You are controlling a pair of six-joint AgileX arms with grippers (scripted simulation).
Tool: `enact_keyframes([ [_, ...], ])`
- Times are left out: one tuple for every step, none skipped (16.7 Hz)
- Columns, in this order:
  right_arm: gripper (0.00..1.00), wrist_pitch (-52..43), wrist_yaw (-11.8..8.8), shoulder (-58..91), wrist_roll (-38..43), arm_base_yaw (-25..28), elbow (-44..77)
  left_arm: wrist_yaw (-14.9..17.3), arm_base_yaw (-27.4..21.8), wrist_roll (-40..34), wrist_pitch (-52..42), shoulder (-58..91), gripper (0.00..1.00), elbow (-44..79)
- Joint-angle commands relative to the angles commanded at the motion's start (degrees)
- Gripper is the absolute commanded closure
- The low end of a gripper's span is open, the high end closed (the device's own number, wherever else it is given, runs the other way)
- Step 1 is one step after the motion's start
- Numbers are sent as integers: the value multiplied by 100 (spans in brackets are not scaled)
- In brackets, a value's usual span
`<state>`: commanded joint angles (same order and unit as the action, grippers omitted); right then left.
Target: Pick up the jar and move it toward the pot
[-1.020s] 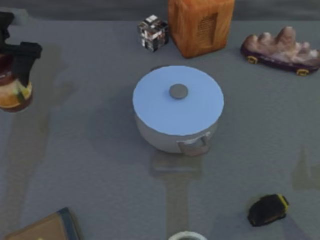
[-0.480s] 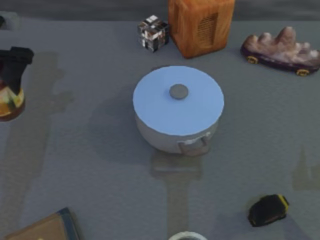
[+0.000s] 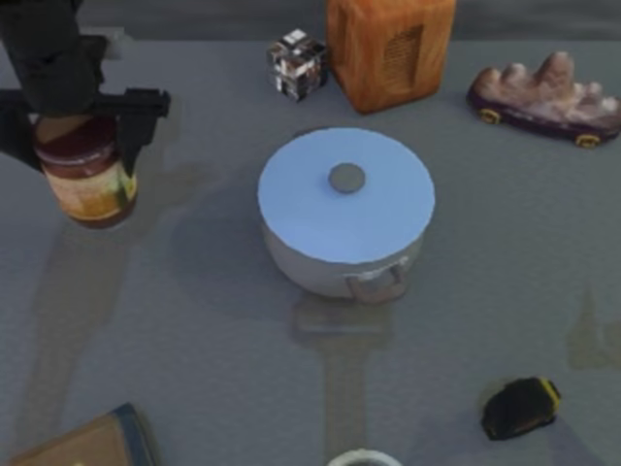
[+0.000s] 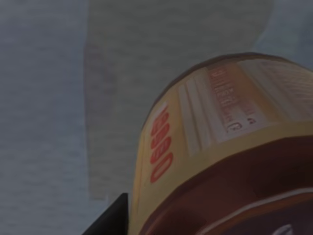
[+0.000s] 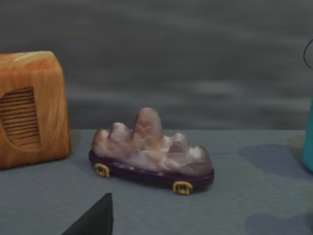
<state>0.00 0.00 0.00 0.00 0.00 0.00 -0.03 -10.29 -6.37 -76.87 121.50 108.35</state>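
Left gripper [image 3: 82,121] fingers clamp jar [image 3: 89,172], left of pot [image 3: 344,209]; wrist and top views show label; right fingers' state untellable.

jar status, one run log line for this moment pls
left gripper: shut on jar | jar: lifted, left of pot | pot: lid on | right arm: not in top view

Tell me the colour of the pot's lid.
Light blue, with a small grey knob; the pot shows it best in the top view.

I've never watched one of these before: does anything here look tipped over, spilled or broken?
Nothing stands out. The jar hangs in the left gripper, left of the pot, lid on, nothing spilled. The pot's lid sits flat, and the wooden block stands upright.
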Motion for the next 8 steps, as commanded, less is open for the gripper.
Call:
enact_keyframes([
  [0,0,0,0,0,0,0,0,-167,-270,44,128,100,87],
  [0,0,0,0,0,0,0,0,-319,-512,85,244,100,161],
  [0,0,0,0,0,0,0,1,-448,-713,119,341,100,222],
  [0,0,0,0,0,0,0,2,-548,-858,145,416,100,266],
  [0,0,0,0,0,0,0,2,-609,-942,162,463,100,294],
  [0,0,0,0,0,0,0,3,-627,-965,167,476,100,302],
  [0,0,0,0,0,0,0,3,-627,-965,167,476,100,302],
  [0,0,0,0,0,0,0,3,-627,-965,167,476,100,302],
])
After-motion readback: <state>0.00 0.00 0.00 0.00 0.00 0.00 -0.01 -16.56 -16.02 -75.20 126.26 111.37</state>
